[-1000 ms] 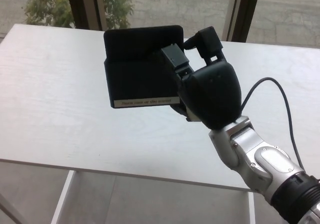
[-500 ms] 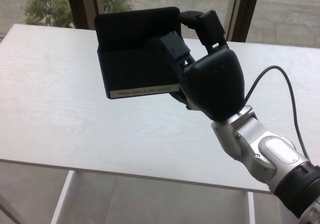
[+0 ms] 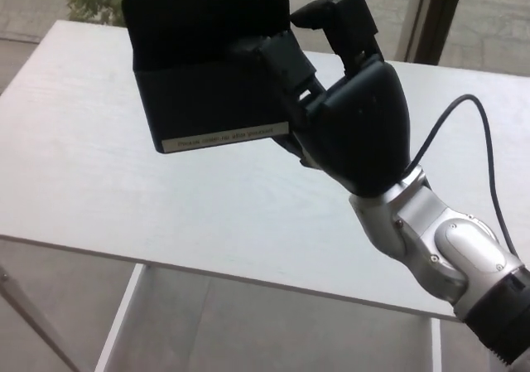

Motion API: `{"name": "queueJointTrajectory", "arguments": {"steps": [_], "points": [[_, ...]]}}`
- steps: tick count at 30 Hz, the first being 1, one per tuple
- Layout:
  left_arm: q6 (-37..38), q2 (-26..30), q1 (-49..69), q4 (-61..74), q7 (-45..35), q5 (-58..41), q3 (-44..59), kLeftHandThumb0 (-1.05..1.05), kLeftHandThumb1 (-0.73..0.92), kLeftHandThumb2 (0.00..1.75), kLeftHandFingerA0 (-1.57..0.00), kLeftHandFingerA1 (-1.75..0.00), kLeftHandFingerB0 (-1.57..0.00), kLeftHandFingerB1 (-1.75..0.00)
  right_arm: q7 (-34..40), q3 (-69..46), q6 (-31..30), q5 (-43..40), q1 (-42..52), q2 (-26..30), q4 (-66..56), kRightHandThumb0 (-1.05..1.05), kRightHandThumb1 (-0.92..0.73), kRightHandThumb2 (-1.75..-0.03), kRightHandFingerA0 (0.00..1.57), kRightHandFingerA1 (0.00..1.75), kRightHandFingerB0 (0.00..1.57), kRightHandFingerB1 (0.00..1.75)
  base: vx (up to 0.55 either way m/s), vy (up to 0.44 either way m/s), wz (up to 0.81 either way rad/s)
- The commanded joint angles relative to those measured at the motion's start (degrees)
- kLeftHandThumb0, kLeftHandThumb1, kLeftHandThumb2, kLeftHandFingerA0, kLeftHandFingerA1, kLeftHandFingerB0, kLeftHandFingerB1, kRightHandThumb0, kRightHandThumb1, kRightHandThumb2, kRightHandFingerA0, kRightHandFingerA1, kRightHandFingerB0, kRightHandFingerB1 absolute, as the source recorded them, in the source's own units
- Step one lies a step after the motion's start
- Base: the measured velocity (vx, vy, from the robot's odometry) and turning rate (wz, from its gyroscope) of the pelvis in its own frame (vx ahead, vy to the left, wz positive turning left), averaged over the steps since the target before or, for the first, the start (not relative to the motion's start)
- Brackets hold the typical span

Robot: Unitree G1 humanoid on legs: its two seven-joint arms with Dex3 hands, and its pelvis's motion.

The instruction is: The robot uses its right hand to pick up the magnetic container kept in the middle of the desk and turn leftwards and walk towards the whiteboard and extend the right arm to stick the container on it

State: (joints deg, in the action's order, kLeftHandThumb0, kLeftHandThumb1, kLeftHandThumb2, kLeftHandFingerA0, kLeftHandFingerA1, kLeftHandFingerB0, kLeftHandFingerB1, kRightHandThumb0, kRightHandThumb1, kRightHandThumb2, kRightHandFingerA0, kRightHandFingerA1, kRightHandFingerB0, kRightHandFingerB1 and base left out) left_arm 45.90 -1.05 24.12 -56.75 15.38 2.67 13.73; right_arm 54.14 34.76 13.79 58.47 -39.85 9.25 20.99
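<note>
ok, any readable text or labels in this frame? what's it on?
One text only: a pale label strip along the lower front edge of the black container held in the right hand. It carries one line of print, too blurred to read.
No other words, brands, numbers or signs show.

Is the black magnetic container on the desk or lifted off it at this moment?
Lifted. The black magnetic container is clear of the white desk, held in the right hand, whose fingers wrap its right end.

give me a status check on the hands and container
Right hand shut on black container, held above the white desk. Left hand not in view. Nothing in the way.
</note>
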Motion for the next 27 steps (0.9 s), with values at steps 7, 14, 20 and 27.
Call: {"name": "queueJointTrajectory", "arguments": {"steps": [7,14,20,27], "points": [[4.3,0.2,0.2,0.3,1.2,0.1,-0.1,0.13,0.58,1.13,-1.0,-1.01,-0.93,-0.96,-0.6,-0.9,0.4,2.6,4.3,1.6,-5.6,-0.24,-0.56,-0.89,0.88,1.6,0.64,1.54,0.06,0.161,0.24],[3.2,0.1,0.3,1.2,1.0,-0.2,-0.1,0.12,0.59,1.14,-1.0,-1.0,-0.94,-0.96,-0.3,-1.3,1.1,2.5,4.3,0.4,-5.9,-0.23,-0.5,-0.96,0.85,1.62,0.66,1.5,0.02,-0.023,0.42],[3.1,0.3,-0.3,0.6,1.0,-0.4,0.2,0.12,0.58,1.12,-1.02,-1.01,-0.94,-0.96,-0.5,-1.3,0.7,3.2,4.3,-0.1,-6.1,-0.16,-0.46,-1.05,0.83,1.75,0.63,1.6,0.06,-0.168,0.34],[2.0,0.2,0.0,1.9,0.8,-0.2,0.0,0.09,0.59,1.12,-1.0,-1.0,-0.92,-0.95,-0.7,-1.8,0.7,3.0,4.6,-0.5,-7.0,-0.23,-0.43,-1.13,0.83,1.62,0.68,1.55,0.02,-0.076,0.17]]}}
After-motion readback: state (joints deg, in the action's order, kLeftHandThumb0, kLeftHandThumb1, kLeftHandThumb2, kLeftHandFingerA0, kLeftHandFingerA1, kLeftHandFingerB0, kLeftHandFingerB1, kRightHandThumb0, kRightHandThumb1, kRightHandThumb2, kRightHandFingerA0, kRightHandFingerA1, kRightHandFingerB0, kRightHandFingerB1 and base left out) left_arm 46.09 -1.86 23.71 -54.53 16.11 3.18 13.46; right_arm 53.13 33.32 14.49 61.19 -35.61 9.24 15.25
